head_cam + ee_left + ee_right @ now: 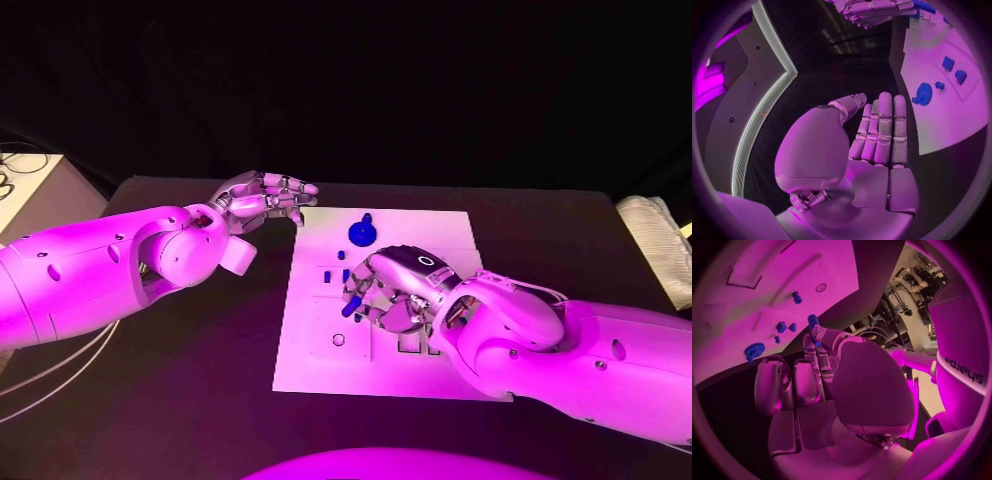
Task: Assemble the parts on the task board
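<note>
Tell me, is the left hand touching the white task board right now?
Apart. In the left wrist view, the left hand is flat and holds nothing, with dark table between its fingertips and the task board.

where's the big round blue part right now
In the head view the round blue part lies at the task board's far edge, beyond the right hand and just right of the left hand.

1. Black table point(173, 400), dark and matte, spanning the scene.
2. White task board point(325, 370) flat on its middle, edges roughly square to the table's.
3. Pale folded cloth-like thing point(652, 240) at the table's far right edge.
</note>
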Controlling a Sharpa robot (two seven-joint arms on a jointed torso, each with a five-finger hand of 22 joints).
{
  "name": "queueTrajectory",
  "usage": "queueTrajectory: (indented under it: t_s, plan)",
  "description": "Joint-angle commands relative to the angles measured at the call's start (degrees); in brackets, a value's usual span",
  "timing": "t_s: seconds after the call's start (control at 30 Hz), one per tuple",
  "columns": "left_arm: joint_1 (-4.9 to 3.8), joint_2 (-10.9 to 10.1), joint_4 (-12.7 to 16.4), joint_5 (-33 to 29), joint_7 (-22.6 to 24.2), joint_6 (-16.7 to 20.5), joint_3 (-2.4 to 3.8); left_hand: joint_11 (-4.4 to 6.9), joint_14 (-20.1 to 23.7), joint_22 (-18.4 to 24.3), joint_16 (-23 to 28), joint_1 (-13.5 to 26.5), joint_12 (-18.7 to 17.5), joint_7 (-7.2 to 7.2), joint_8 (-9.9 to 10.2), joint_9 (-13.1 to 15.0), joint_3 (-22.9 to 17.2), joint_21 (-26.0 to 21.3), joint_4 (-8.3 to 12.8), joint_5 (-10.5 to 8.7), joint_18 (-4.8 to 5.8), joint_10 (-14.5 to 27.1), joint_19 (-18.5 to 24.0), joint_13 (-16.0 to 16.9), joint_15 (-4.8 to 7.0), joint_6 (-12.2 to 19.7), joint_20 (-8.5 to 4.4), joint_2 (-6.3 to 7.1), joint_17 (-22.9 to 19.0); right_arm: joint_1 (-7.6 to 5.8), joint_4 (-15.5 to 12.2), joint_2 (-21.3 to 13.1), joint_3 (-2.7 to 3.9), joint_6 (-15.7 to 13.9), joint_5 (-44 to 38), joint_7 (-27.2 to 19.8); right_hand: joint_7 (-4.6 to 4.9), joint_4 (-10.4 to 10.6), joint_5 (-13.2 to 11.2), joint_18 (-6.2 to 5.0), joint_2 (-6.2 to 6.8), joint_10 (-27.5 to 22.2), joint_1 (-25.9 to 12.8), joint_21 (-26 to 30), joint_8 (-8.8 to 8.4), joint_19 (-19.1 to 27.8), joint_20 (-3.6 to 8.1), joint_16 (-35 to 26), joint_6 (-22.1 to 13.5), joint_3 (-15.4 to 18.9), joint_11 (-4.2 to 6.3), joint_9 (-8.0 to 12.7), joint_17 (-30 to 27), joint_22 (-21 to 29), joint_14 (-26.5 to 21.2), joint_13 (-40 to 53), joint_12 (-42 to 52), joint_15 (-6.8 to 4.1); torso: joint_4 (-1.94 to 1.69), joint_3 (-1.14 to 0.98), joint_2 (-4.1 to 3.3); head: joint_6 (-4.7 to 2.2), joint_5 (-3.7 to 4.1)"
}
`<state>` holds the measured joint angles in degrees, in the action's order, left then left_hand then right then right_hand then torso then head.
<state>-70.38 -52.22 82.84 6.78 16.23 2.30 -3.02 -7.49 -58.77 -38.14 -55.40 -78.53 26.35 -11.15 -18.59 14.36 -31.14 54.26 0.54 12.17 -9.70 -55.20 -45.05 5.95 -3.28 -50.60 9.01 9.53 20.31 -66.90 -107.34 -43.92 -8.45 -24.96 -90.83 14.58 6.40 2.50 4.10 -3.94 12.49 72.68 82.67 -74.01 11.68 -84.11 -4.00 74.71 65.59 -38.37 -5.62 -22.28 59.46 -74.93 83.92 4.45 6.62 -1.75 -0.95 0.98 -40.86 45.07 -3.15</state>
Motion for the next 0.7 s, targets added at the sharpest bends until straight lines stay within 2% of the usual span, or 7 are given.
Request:
queueTrajectory:
  t_s: [0.03, 0.17, 0.33, 0.5, 0.7]
  plan:
    - [0.00, 0.12, 0.23, -0.19, 0.46, -0.48, 0.03, 0.07, 0.03, 0.00, 0.18, -0.15, -0.26, 0.01, 0.10, -0.05, 0.08, -0.29, 0.14, 0.36, -0.78, 0.37, -0.48, -0.08, 0.01, 0.16, 0.08, -0.34, -0.07, 0.96, 0.45, 0.85, -0.08, 0.82, -2.92, -2.17, 0.21, -0.36, 0.18, 0.87, -0.56, 3.93, -0.13, 0.23, 0.35, -1.51, 0.40, -0.10, 0.27, -0.09, 3.34, -0.10, -0.07, -9.51, 0.30, 2.00, 0.21, -0.45, -0.09, -0.01, -0.05, 0.18, -0.38]
    - [0.00, 0.10, 0.26, -0.19, 0.46, -0.47, 0.03, 0.07, 0.03, 0.00, 0.18, -0.15, -0.26, 0.01, 0.10, -0.05, 0.08, -0.29, 0.14, 0.36, -0.78, 0.37, -0.48, -0.08, 0.01, 0.16, 0.08, -0.34, -0.07, 2.18, 1.34, 1.95, -0.21, 0.99, -3.80, -2.26, 0.22, -0.44, 0.24, 0.86, -0.57, 3.93, -0.17, 0.31, 0.36, -1.49, 0.40, -0.13, 0.25, -0.15, 3.33, -0.13, -0.11, -9.50, 0.28, 2.02, 0.18, -0.45, 0.04, -0.04, -0.04, 0.26, -0.67]
    - [0.00, 0.12, 0.29, -0.19, 0.45, -0.51, 0.03, 0.07, 0.03, 0.00, 0.18, -0.15, -0.26, 0.01, 0.10, -0.05, 0.08, -0.29, 0.14, 0.36, -0.78, 0.37, -0.48, -0.08, 0.01, 0.16, 0.08, -0.34, -0.07, 3.30, 2.52, 2.97, -0.42, 1.58, -4.64, -2.02, 0.23, -0.53, 0.31, 0.83, -0.58, 3.94, -0.23, 0.42, 0.36, -1.46, 0.40, -0.19, 0.23, -0.21, 3.32, -0.15, -0.21, -9.47, 0.26, 2.05, 0.15, -0.44, 0.03, -0.09, -0.08, 0.47, -0.87]
    - [0.01, 0.16, 0.29, -0.20, 0.43, -0.57, 0.03, 0.07, 0.03, 0.00, 0.18, -0.15, -0.26, 0.01, 0.10, -0.05, 0.08, -0.29, 0.14, 0.36, -0.78, 0.37, -0.48, -0.08, 0.01, 0.16, 0.08, -0.34, -0.07, 4.14, 3.30, 3.71, -0.56, 1.86, -5.47, -1.46, 0.24, -0.57, 0.35, 0.82, -0.59, 3.94, -0.27, 0.49, 0.36, -1.44, 0.40, -0.21, 0.21, -0.24, 3.31, -0.17, -0.25, -9.45, 0.25, 2.06, 0.13, -0.44, 0.02, -0.11, -0.09, 0.59, -0.97]
    - [0.01, 0.14, 0.28, -0.20, 0.41, -0.61, 0.03, 0.07, 0.03, 0.00, 0.18, -0.15, -0.26, 0.01, 0.10, -0.05, 0.08, -0.29, 0.14, 0.36, -0.78, 0.37, -0.48, -0.08, 0.01, 0.16, 0.08, -0.34, -0.07, 4.51, 3.70, 4.07, -0.62, 2.53, -6.27, -0.77, 0.24, -0.57, 0.35, 0.82, -0.59, 3.94, -0.27, 0.49, 0.36, -1.44, 0.40, -0.21, 0.21, -0.24, 3.31, -0.17, -0.25, -9.45, 0.25, 2.06, 0.13, -0.44, -0.01, -0.10, -0.09, 0.75, -0.95]
